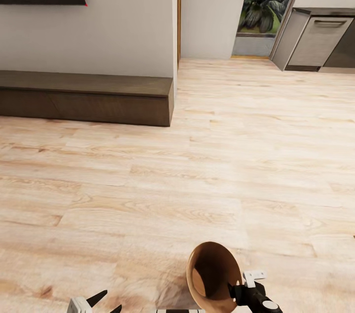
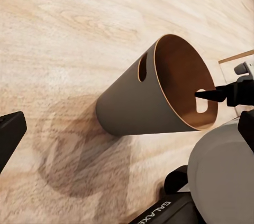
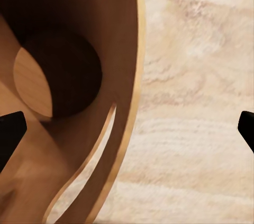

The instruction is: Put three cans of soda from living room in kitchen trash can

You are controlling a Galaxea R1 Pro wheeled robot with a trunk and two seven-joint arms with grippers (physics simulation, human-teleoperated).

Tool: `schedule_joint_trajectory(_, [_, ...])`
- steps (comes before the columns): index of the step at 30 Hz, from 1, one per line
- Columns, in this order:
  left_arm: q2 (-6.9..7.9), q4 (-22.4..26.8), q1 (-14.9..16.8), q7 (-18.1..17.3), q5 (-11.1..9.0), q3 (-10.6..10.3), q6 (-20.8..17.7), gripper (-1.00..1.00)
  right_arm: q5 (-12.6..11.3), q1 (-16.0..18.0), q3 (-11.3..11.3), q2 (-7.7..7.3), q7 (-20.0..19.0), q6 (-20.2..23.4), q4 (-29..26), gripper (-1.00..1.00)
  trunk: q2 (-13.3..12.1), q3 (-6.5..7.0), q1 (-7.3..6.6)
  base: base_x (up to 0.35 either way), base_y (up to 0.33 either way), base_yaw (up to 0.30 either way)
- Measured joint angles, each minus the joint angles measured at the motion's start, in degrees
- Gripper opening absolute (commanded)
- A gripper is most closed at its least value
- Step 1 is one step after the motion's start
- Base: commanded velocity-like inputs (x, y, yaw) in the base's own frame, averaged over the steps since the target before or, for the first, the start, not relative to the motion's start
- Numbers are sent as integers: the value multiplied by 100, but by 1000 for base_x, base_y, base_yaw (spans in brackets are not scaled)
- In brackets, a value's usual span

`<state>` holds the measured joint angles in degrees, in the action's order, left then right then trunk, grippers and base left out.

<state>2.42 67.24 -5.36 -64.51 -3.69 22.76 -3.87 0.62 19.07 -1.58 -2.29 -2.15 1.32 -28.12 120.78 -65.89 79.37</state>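
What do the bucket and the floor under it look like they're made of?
Bucket: matte grey outside, glossy copper-brown inside with a bright rim; possibly coated metal or plastic, unclear in a render. Floor: pale wood planks, with visible grain and board seams, low sheen.

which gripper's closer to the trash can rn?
Right. The right gripper is at the trash can rim, one finger inside; jaws look apart. The left gripper sits well to its side, apart.

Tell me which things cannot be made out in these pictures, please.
- Trash can: the head view's lower edge cuts off its near rim.
- Right gripper: its hold on the rim is unclear; the wrist view's edges crop its fingertips.
- Left gripper: the head view's edge cuts it.
- Kitchen cabinets: cropped at the right edge.
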Motion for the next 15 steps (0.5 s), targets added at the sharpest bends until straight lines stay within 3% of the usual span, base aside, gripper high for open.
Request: schedule_joint_trajectory(15, [13,0,0,0,7,0,-8,100,0,39,7,-16,9,0,0,100,0,0,0,0,0,0])
